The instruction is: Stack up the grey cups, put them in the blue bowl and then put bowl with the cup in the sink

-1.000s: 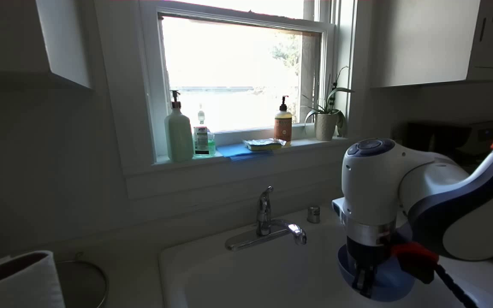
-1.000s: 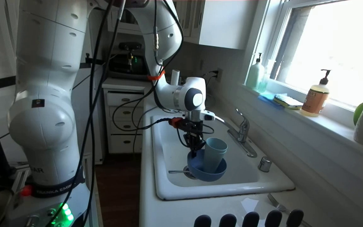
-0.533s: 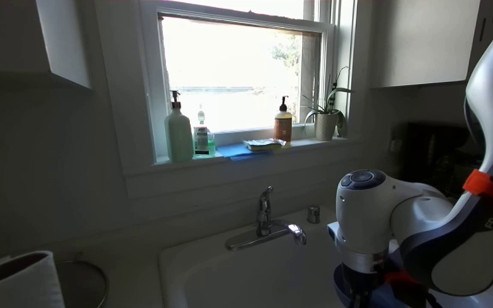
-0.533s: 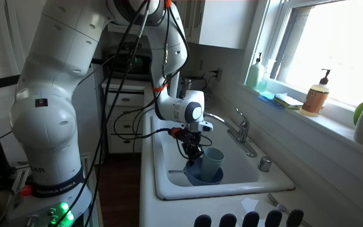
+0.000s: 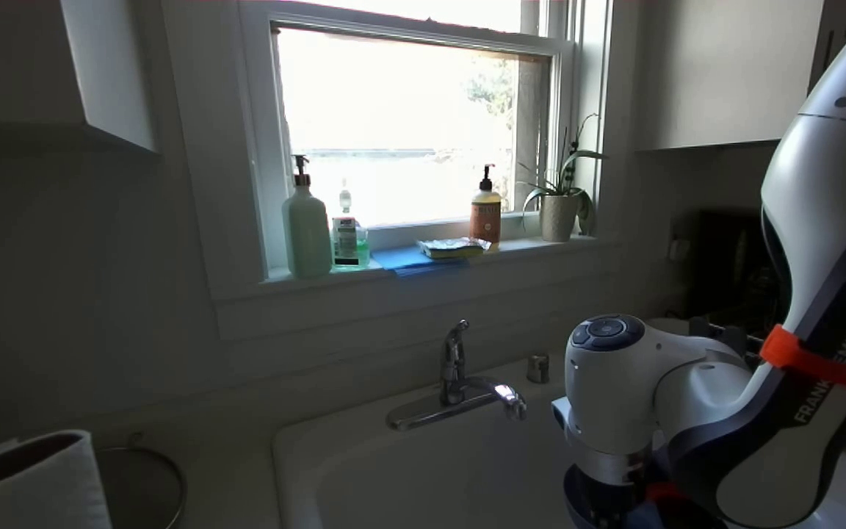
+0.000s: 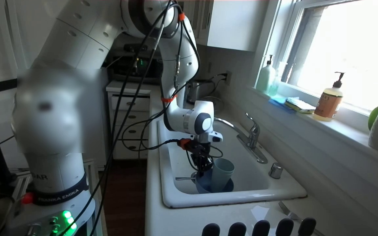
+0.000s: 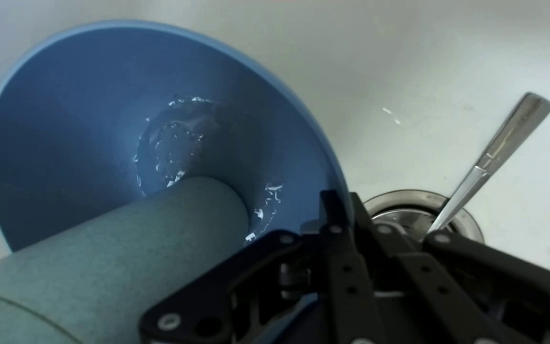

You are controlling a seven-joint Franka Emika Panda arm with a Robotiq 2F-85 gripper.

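The grey-green cups point(image 6: 222, 172) are nested as one stack and lean tilted inside the blue bowl point(image 6: 203, 184). The stack point(image 7: 127, 258) also lies across the bowl point(image 7: 79, 95) in the wrist view, its base on the bowl's inner side. My gripper point(image 7: 346, 205) is shut on the bowl's rim, one finger inside and one outside. The gripper point(image 6: 202, 167) points down into the white sink point(image 6: 231, 200). The bowl is low in the basin; I cannot tell whether it touches the floor. In an exterior view the arm hides most of the bowl point(image 5: 579, 499), and the cups are hidden.
A metal utensil point(image 7: 504, 148) rests with one end in the drain point(image 7: 411, 195) beside the bowl. The faucet point(image 6: 254, 134) stands at the sink's back edge. A fork point(image 6: 289, 211) and several black handles point(image 6: 237, 227) are in front. Bottles point(image 5: 308, 231) line the sill.
My arm has come down, and the bowl with the cups has sunk lower into the sink. The gripper has kept hold of the rim.
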